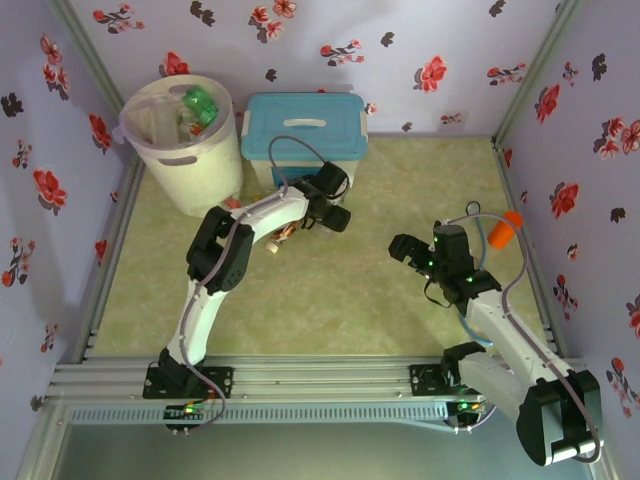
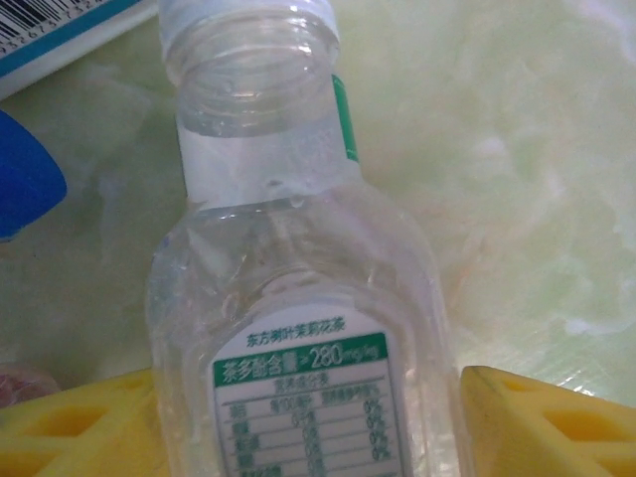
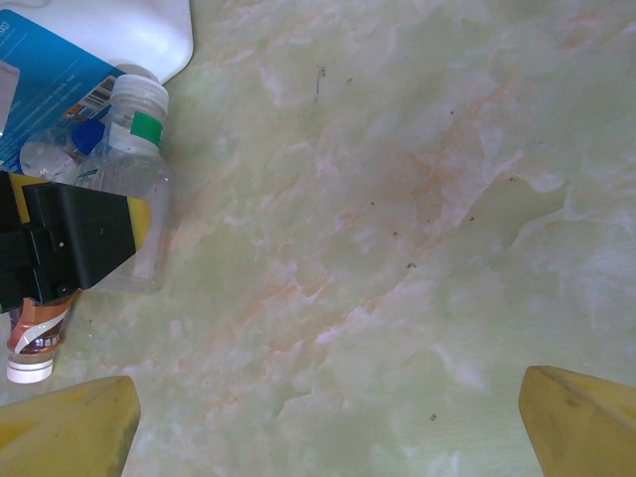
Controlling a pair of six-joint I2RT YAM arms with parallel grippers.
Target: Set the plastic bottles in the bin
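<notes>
Where it lies flat on the bench (image 3: 397,199), the clear bottle (image 2: 298,298) points its cap at the box (image 1: 300,125). The left claw (image 2: 308,378) flanks it; I cannot tell if it grips. A brown bottle (image 3: 38,333) lies alongside. The right claw (image 3: 328,427) gapes empty.

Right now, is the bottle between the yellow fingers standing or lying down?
Lying down: the clear bottle rests on its side, flat on the table.

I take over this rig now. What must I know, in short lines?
Left gripper: fingers either side of a clear bottle lying on the table; grip unsure.
Right gripper: open, empty, above bare table.
Done: some bottles in the bin, one green bottle among them.
To do: this clear bottle, a brown bottle beside it near the box, perhaps more.
</notes>
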